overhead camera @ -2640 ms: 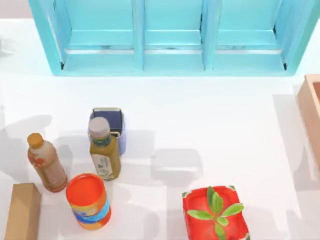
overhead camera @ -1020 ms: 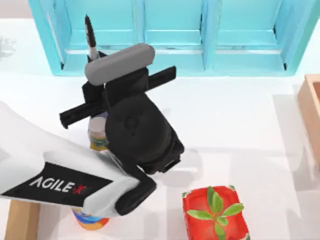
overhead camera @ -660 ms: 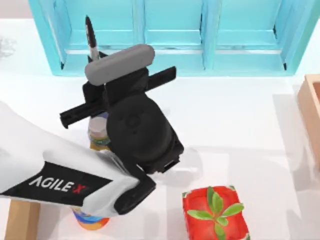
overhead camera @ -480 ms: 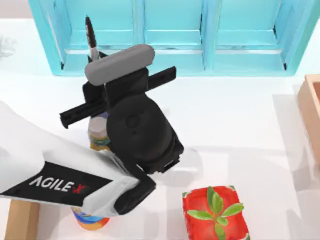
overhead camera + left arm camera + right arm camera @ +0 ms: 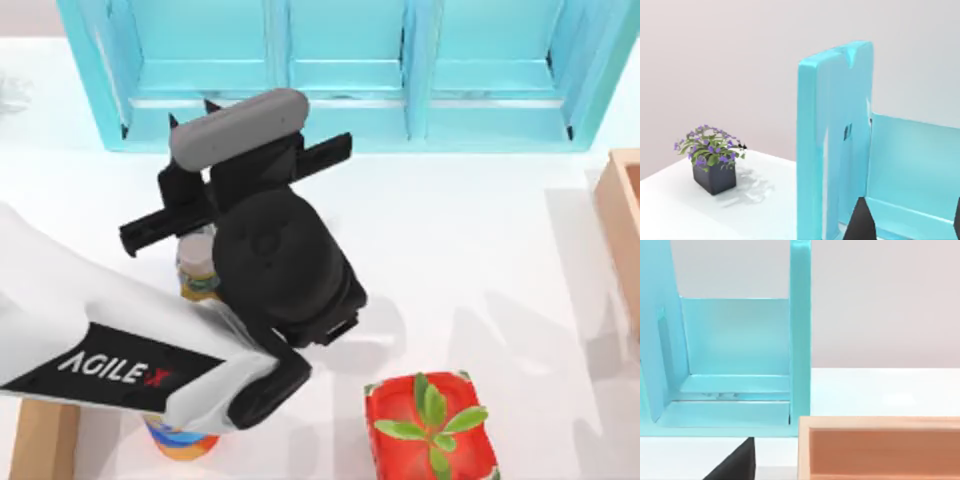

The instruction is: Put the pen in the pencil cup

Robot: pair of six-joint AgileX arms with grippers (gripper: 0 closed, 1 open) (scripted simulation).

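Nearest the table's front edge, an orange jar (image 5: 172, 441) and a brown box (image 5: 40, 430) sit at the left. A red planter (image 5: 430, 430) holding a green sprig sits toward the middle.

Just behind them, my left arm, white with a black wrist, reaches in from the left. It crosses above a bottle (image 5: 197, 272) with a pale cap. My left gripper (image 5: 191, 114) hangs past the bottle, in front of the turquoise shelf unit (image 5: 350, 75) along the back. The left wrist view shows its two dark fingertips (image 5: 862, 222) spread wide apart, with bare shelf between them. The claw is open and pinches nothing.

The pencil cup is hidden under my black wrist, and so is the pen, so I cannot tell how the pen's long axis lies. I judge that both sit straight below the open claw, beside the bottle, so the pen may be down in the cup already. My left arm is plainly the nearer one. The relation that matters next is vertical: a straight lift should clear the cup and bottle without knocking them.

A small pot of purple flowers (image 5: 712, 160) stands farther off, left of the shelf unit. My right arm is parked at the right, by a wooden box (image 5: 880, 450).
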